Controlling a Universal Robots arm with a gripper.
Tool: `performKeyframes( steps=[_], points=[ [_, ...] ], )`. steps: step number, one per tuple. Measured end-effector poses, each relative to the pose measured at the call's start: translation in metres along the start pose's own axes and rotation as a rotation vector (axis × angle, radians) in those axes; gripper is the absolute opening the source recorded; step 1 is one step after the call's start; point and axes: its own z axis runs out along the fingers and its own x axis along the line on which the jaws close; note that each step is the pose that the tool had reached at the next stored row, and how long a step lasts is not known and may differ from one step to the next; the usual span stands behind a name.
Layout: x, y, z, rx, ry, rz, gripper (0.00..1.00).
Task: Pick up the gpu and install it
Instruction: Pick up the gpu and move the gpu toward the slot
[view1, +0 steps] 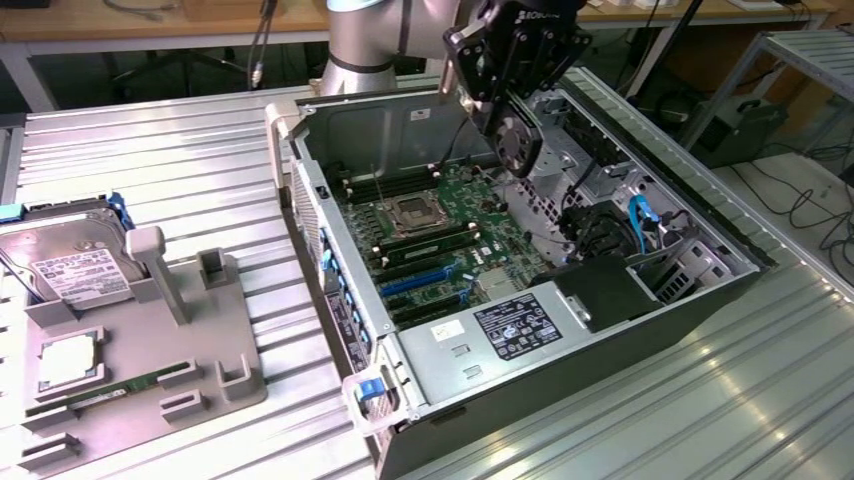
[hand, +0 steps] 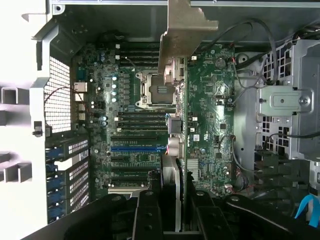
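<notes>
The gpu (hand: 174, 170) is hidden at its near end by the gripper (hand: 172, 212) fingers (hand: 147, 215), its bracket (hand: 187, 30) cut by the picture's edge. It covers a motherboard (hand: 130, 125) strip beneath the tool.

You had one gpu (hand: 185, 30), one open computer case (view1: 587, 395), one hard drive (view1: 74, 265), one memory stick (view1: 114, 393), one processor chip (view1: 67, 362) and one grey tray (view1: 147, 345) on the table (view1: 160, 160).
</notes>
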Motion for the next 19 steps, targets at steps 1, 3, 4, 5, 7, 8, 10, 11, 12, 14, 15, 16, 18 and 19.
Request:
performKeyframes(
  steps=[1, 3, 4, 5, 7, 8, 10, 11, 12, 14, 15, 16, 18, 19],
  points=[
    [-0.001, 0.0, 0.0001, -0.0001, 0.0, 0.0, 0.27],
    [-0.004, 0.0, 0.0002, -0.0001, 0.0, 0.0, 0.27],
    [-0.005, 0.0, 0.0002, -0.0001, 0.0, 0.0, 0.27],
    [-0.007, 0.0, 0.0003, -0.0001, 0.0, 0.0, 0.27],
    [-0.011, 0.0, 0.0005, -0.0001, 0.0, 0.0, 0.27],
    [-0.013, 0.0, 0.0006, -0.0001, 0.0, 0.0, 0.27],
    [-0.016, 0.0, 0.0009, -0.0001, 0.0, 0.0, 0.27],
    [-0.018, 0.0001, 0.001, -0.0001, 0.0, 0.0, 0.27],
    [-0.02, 0.0001, 0.0011, -0.0001, 0.0, 0.0, 0.27],
    [-0.022, 0.0001, 0.0014, -0.0001, 0.0, 0.0, 0.27],
    [-0.023, 0.0001, 0.0015, 0.0, 0.0, 0.0, 0.27],
    [-0.023, 0.0, 0.0015, 0.0, 0.0, 0.0, 0.27],
    [-0.023, 0.0001, 0.0015, -0.0001, 0.0, 0.0, 0.27],
    [-0.023, 0.0001, 0.0015, -0.0001, 0.0, 0.0, 0.27]
  ],
)
